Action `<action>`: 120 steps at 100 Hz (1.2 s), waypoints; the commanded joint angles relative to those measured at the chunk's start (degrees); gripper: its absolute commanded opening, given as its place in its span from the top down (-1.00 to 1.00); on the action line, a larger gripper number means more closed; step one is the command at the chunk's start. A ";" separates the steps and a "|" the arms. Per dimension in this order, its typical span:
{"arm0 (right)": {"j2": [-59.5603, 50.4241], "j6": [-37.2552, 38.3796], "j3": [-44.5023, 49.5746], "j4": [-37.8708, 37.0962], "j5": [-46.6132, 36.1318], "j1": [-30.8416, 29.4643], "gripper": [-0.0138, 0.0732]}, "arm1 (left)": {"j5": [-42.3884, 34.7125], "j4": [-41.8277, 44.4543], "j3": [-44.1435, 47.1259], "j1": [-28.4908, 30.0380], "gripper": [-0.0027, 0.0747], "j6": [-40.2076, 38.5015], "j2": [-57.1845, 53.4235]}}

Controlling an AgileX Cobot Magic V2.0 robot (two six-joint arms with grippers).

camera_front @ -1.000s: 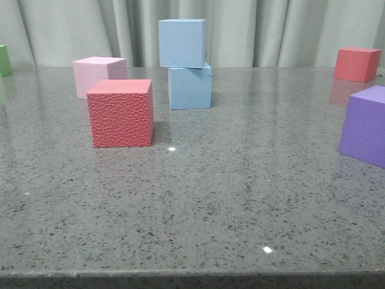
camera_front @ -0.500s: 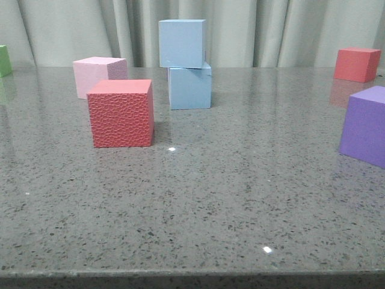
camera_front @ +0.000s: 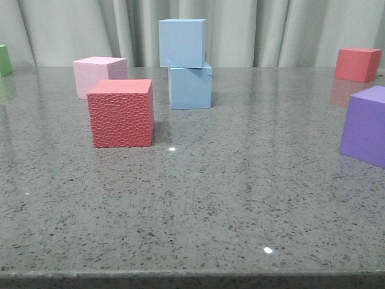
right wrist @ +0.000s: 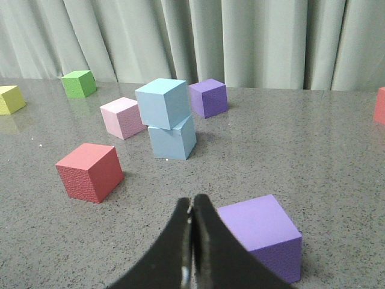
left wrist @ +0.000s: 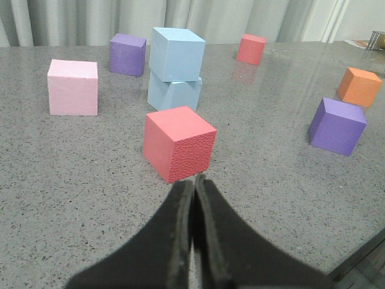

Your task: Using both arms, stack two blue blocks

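Observation:
Two pale blue blocks stand stacked at the back middle of the grey table. The upper blue block [camera_front: 182, 43] rests on the lower blue block [camera_front: 190, 88], shifted a little to the left and turned. The stack also shows in the left wrist view [left wrist: 175, 54] and in the right wrist view [right wrist: 161, 103]. My left gripper [left wrist: 194, 179] is shut and empty, close to a red textured cube [left wrist: 178, 143]. My right gripper [right wrist: 192, 199] is shut and empty, beside a purple cube [right wrist: 260, 235]. Neither gripper shows in the front view.
A red textured cube [camera_front: 121, 112] and a pale pink cube [camera_front: 98, 76] stand left of the stack. A purple cube [camera_front: 365, 125] and a red cube [camera_front: 357, 64] are at the right, a green cube [camera_front: 5, 59] at far left. Orange [left wrist: 359, 87], yellow [right wrist: 10, 99] and second purple [right wrist: 209, 97] cubes lie farther off.

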 commanded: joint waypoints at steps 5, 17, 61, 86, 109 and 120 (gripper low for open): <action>0.57 -0.62 -1.20 -1.07 -4.87 -0.10 0.84 | -4.88 -0.48 -1.66 -0.55 0.98 0.10 0.59; 0.57 -0.62 -1.20 -1.07 -4.87 -0.10 0.84 | -4.88 -0.48 -1.66 -0.55 0.98 0.10 0.59; 0.57 -0.62 -1.20 -1.07 -4.87 -0.10 0.84 | -6.65 3.82 -1.17 0.72 0.98 0.10 0.59; 0.57 -0.62 -1.20 -1.07 -4.87 -0.10 0.84 | -26.54 2.19 5.79 9.31 0.98 11.45 0.35; 0.57 -0.62 -1.20 -1.07 -4.87 -0.10 0.84 | -25.75 1.85 7.99 18.55 0.98 13.25 -3.47; 0.57 -0.62 -1.20 -1.07 -4.87 -0.10 0.84 | -25.75 1.35 9.75 23.73 0.98 13.25 -5.58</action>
